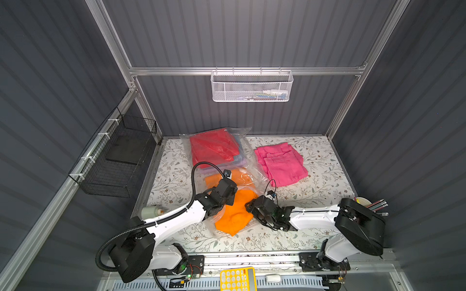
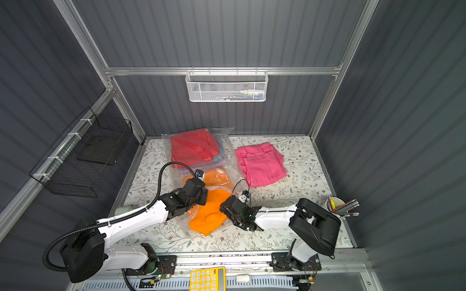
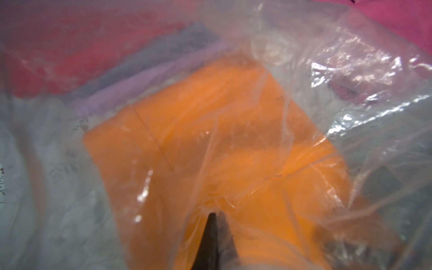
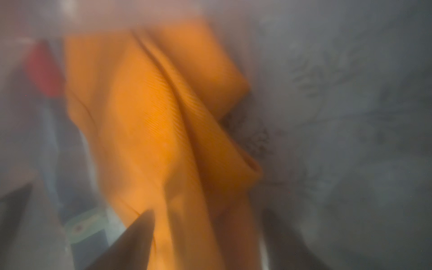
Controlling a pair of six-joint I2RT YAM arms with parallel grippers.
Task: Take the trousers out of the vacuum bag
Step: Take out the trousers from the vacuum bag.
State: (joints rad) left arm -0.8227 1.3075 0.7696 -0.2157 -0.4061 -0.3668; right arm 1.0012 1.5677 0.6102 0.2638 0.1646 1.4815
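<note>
Drawing the orange trousers [image 1: 235,214] from the near mouth of the bag [image 1: 259,173] looks the step. The left gripper [image 3: 211,217] is clamped on its plastic; the right gripper [image 4: 215,217] straddles orange cloth, jaws apart. Next it should close and pull nearward. Inside, far end, lie red [image 1: 211,148], blue [image 3: 182,42] and lilac [image 3: 145,84]; pink [image 1: 280,161] lies outside, right.
</note>
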